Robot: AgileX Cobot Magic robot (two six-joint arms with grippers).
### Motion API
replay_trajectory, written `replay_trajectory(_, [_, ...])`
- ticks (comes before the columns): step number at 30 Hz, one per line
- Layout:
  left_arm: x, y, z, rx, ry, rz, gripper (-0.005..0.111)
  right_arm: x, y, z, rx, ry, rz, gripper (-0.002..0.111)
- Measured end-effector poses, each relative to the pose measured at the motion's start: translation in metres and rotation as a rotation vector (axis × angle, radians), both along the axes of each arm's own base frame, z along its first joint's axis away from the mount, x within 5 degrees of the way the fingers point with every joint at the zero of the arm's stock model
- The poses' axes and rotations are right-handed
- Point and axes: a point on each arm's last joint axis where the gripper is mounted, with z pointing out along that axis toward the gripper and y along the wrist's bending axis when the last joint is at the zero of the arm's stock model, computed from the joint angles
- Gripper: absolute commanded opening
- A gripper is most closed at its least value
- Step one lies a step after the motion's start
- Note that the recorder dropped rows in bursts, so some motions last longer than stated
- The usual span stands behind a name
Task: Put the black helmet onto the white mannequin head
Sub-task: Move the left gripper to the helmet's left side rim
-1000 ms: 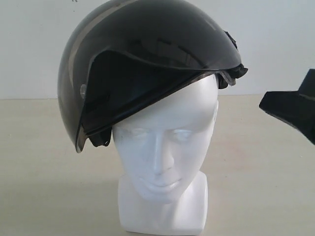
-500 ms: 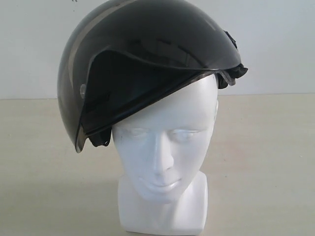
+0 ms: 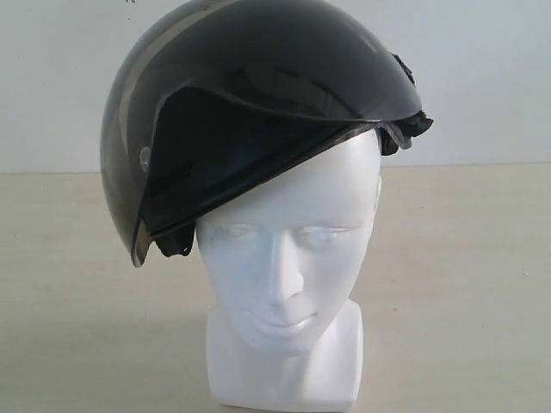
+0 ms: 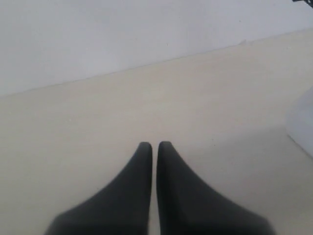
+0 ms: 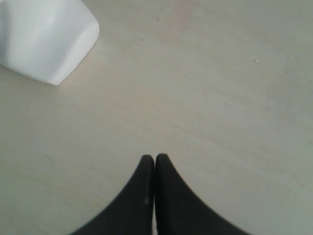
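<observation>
The black helmet (image 3: 258,95) sits on the white mannequin head (image 3: 288,258), tilted so its smoky visor hangs low on the left of the exterior view and its rim rises over the right brow. Face, neck and blocky base stay uncovered. Neither gripper shows in the exterior view. In the left wrist view my left gripper (image 4: 154,145) is shut over bare tabletop, holding nothing; a white blur of the head's base (image 4: 302,125) lies at that frame's edge. My right gripper (image 5: 154,157) is shut and empty above the table, with the white base (image 5: 44,34) well apart from it.
The head stands on a pale beige table (image 3: 465,284) in front of a plain white wall (image 3: 482,69). A small dark bit (image 4: 303,1) sits in the corner of the left wrist view.
A second ago the right gripper's black fingers showed at the right edge of the exterior view; they have since left that view. Helmet and head have not moved.
</observation>
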Motion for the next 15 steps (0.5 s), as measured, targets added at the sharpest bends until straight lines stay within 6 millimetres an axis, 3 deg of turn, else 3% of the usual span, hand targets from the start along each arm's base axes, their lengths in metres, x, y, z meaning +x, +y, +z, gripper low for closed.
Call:
replay_trajectory(3, [0.001,-0.001,0.006,-0.026,-0.065,-0.006,0.004,0.0,0.0,-0.001,-0.005,0.004,0.01,0.0])
replay_trajectory(5, [0.002,-0.003,0.014,-0.151,-0.158,-0.008,0.004,0.0,0.001,-0.002,-0.003,0.006,0.013,0.0])
replay_trajectory(6, [0.002,-0.003,0.019,-0.255,-0.2,-0.004,0.004,0.0,0.001,-0.002,-0.002,0.004,0.014,0.0])
replay_trajectory(11, [0.002,-0.001,0.029,-1.09,-0.28,0.048,0.004,0.0,0.002,-0.002,0.011,0.006,0.023,0.0])
replay_trajectory(13, [0.001,-0.002,0.028,-1.286,-0.241,0.057,0.004,-0.001,0.003,-0.001,0.025,0.007,0.026,0.0])
replay_trajectory(15, [0.0,-0.005,0.036,-1.328,-0.211,0.037,0.004,0.001,0.005,0.0,0.045,-0.014,0.032,0.0])
